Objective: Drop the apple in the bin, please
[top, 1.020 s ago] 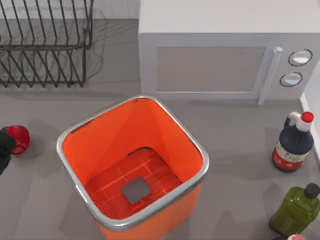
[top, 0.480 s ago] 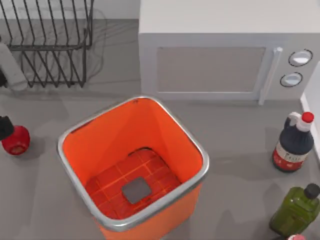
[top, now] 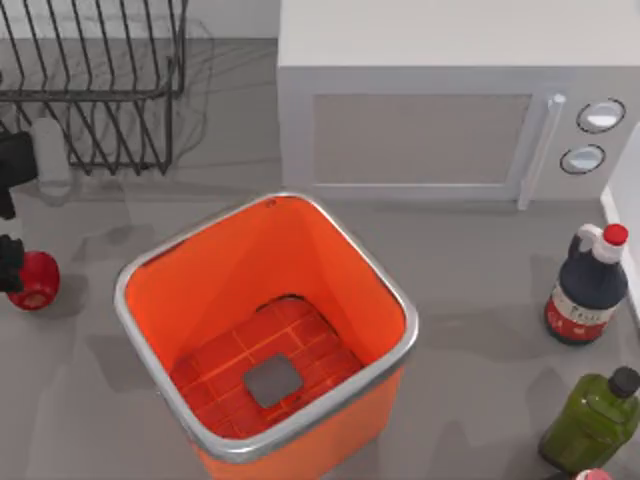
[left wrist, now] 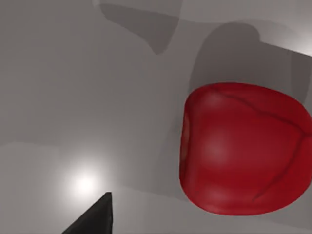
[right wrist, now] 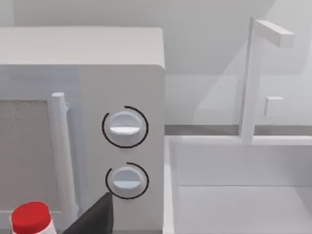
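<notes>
The apple [top: 38, 280], small, red and glossy, lies on the grey table at the far left, apart from the bin. In the left wrist view the apple [left wrist: 243, 151] looms large and close on the table. My left gripper [top: 8, 265] hangs at the left edge, right beside the apple's left side and a little above it. The orange bin [top: 400, 300] with its silver rim stands in the middle of the table, and its gridded floor with a grey square [top: 272, 381] holds nothing. My right arm is parked off to the right, its wrist camera facing the microwave's knobs [right wrist: 125, 127].
A wire rack [top: 95, 95] stands at the back left, close behind my left arm. A white microwave [top: 430, 110] sits behind the bin. At the right stand a dark bottle with a red cap [top: 585, 290] and a green bottle [top: 595, 420].
My left arm has swung further in over the table near the rack's front, and the gripper has shifted a little back along the apple's left side. The apple stays on the table.
</notes>
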You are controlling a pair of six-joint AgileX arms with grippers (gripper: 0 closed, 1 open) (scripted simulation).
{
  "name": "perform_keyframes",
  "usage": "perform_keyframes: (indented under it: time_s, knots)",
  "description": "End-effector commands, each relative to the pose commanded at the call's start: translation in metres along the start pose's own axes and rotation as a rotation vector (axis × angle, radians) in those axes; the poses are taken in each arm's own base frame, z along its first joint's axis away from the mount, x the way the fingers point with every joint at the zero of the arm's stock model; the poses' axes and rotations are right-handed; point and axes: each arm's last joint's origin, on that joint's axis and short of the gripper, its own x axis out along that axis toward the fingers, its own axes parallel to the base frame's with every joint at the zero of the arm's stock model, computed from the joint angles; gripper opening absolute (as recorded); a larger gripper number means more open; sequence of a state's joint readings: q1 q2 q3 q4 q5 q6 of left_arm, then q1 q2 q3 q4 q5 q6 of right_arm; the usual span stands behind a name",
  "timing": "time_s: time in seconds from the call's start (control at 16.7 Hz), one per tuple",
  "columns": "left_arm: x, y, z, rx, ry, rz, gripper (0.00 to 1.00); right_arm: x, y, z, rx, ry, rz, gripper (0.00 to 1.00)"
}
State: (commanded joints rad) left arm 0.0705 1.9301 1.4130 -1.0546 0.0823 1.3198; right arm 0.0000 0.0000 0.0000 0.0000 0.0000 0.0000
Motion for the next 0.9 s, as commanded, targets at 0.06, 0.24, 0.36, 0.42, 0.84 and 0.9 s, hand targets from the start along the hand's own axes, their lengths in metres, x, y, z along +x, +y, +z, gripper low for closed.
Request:
perform_keyframes:
  time_s: [0.06,0.24,0.36,0.42,0.84,0.9]
  knots:
    - [0.001,0.001,0.000,0.003,0.001,-0.004,1.00,0.000,0.000,0.000,0.000,0.000,0.000,1.00]
    - [0.001,0.001,0.000,0.003,0.001,-0.004,1.00,0.000,0.000,0.000,0.000,0.000,0.000,1.00]
    - [0.002,0.000,0.002,0.006,0.001,-0.003,1.00,0.000,0.000,0.000,0.000,0.000,0.000,1.00]
    - [0.006,0.000,0.001,0.003,0.002,-0.006,1.00,0.000,0.000,0.000,0.000,0.000,0.000,1.00]
    - [0.068,0.001,0.000,0.003,0.000,-0.001,1.00,0.000,0.000,0.000,0.000,0.000,0.000,1.00]
    - [0.071,0.000,0.000,0.003,0.001,-0.004,1.00,0.000,0.000,0.000,0.000,0.000,0.000,1.00]
